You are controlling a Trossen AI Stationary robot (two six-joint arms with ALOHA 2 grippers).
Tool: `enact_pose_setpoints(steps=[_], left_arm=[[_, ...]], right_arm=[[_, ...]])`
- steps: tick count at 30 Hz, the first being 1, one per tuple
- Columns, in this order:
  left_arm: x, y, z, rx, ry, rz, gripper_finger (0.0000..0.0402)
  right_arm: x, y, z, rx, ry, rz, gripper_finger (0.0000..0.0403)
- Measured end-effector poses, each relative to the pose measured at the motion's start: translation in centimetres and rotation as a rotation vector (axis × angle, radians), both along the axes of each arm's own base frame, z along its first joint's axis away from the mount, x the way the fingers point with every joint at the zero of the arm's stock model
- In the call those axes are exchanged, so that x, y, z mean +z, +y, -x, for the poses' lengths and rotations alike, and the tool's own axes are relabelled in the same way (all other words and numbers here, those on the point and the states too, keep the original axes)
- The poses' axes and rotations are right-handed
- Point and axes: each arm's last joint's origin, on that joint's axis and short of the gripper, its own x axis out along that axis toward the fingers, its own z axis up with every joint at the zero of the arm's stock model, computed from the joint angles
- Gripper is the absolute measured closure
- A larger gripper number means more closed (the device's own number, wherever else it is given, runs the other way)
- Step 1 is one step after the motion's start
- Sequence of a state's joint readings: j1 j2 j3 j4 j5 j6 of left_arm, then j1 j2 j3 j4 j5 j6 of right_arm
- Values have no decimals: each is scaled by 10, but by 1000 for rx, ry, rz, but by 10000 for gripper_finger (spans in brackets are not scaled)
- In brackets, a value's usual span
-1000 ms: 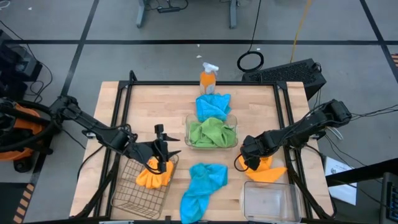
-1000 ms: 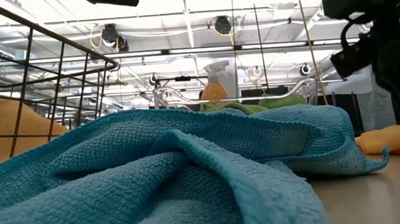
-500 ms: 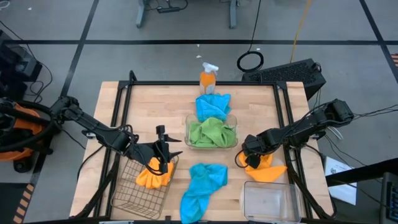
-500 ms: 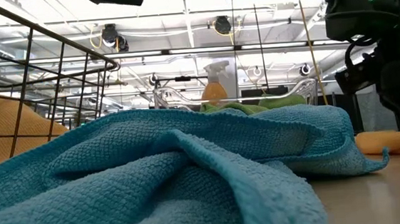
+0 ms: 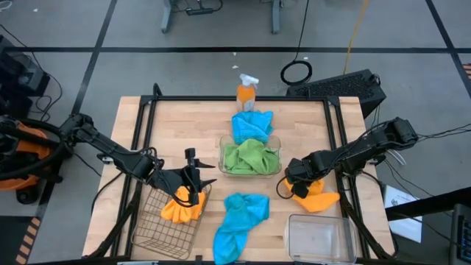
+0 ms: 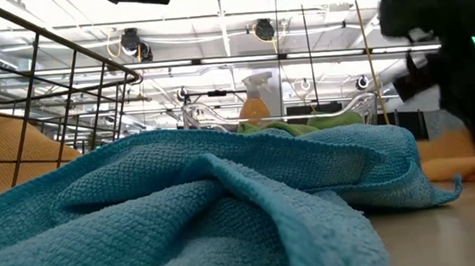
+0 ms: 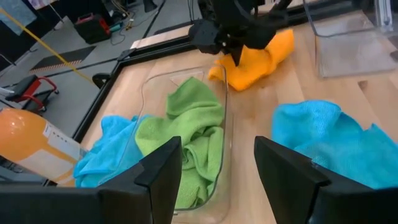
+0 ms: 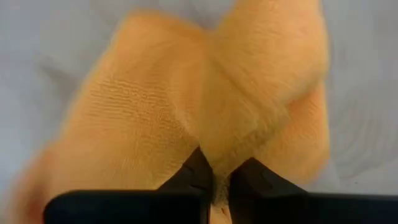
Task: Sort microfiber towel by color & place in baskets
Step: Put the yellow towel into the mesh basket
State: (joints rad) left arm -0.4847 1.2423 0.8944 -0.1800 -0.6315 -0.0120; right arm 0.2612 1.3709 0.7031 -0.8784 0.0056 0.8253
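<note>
Orange-yellow towel (image 8: pixel 186 118) pinched in the right tool (image 8: pixel 214 177) on the table.

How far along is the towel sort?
Done: green towels in the middle clear basket; one orange towel in the wire basket, left gripper above it.
In hand: right gripper shut on the second orange towel.
Left: two blue towels; front clear basket unfilled.

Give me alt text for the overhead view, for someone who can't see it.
Seen from above, the right gripper pinches an orange towel on a wooden table, beside an empty clear basket. The left gripper hovers open over another orange towel in a wire basket.
</note>
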Motion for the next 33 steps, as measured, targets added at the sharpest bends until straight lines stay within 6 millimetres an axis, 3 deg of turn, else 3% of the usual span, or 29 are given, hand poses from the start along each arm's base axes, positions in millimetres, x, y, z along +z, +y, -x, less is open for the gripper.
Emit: enact_pose_setpoints(steps=[5,13,17,26,33], left_arm=[[4,-1,-2,0,-47,24,195],[7,-4,-8,-3,-109,57,195],[5,-11,-19,-34,-169,83,195],[-2,-25,-45,-74,-327,42,195],[-3,-27,-50,-77,-369,41,195]], right_arm=[[48,8,-8,34,-65,-20,397],[140,28,-15,158,-455,19,395],[174,37,-17,224,-637,90,395],[210,49,-39,374,-1017,243,395],[222,53,-52,520,-1157,418,395]])
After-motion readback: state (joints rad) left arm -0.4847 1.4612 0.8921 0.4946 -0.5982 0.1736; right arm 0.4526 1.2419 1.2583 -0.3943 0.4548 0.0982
